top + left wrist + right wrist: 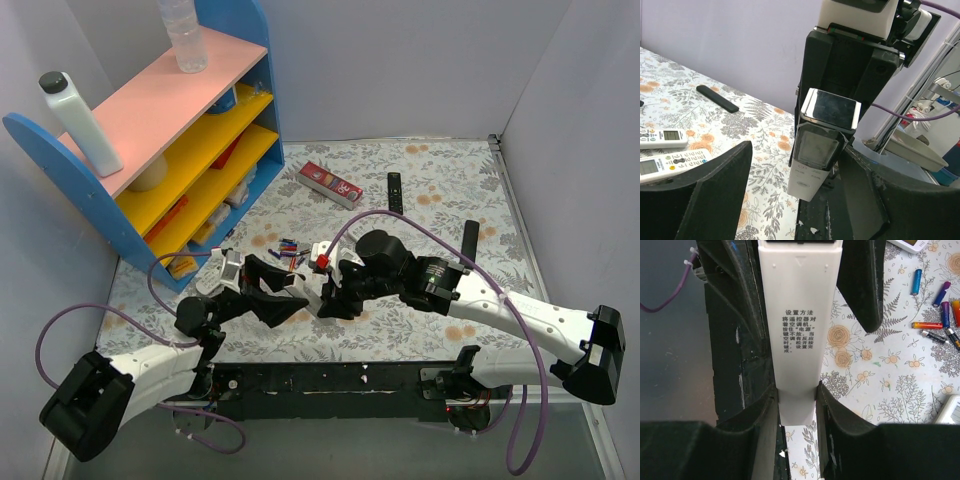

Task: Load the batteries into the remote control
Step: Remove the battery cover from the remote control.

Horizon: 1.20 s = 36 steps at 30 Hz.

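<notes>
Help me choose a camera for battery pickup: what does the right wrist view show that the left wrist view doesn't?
Only the right wrist view shows the batteries scattered on the floral cloth, and the printed text on the remote control. Only the left wrist view shows the black remote lying farther off. Both show the remote control gripped in the right claw.

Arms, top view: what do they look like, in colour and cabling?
The left arm and right arm have white links with black joints. A purple cable loops beside each. The left end effector and right end effector are black with broad fingers.
</notes>
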Each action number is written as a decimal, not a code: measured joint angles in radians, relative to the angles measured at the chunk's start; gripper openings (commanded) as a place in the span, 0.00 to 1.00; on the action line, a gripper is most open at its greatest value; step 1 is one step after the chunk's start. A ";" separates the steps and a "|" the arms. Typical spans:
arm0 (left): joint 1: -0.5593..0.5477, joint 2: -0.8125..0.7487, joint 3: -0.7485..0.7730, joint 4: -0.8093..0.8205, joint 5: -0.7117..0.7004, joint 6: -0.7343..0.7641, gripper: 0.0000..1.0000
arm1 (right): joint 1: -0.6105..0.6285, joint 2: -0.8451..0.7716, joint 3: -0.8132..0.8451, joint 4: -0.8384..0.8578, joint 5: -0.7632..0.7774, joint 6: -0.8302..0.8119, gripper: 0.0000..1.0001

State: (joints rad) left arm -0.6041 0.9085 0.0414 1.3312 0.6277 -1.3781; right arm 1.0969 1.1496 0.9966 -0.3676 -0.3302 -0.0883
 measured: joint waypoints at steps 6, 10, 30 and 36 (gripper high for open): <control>0.000 0.027 0.000 0.000 0.005 0.002 0.60 | -0.005 0.000 -0.009 0.004 -0.013 -0.004 0.01; 0.000 0.024 0.000 0.001 0.024 0.001 0.47 | -0.013 0.000 -0.019 0.006 -0.030 -0.014 0.01; 0.000 0.042 -0.001 -0.008 0.049 -0.036 0.00 | -0.065 0.011 -0.080 0.055 -0.121 -0.020 0.14; -0.002 -0.035 -0.011 -0.065 -0.019 -0.032 0.00 | -0.093 0.007 -0.116 0.142 -0.162 -0.020 0.17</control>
State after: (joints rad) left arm -0.6064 0.8738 0.0299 1.2659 0.6083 -1.4101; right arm 1.0035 1.1568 0.8810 -0.2253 -0.4919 -0.1085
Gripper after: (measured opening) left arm 0.331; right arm 0.373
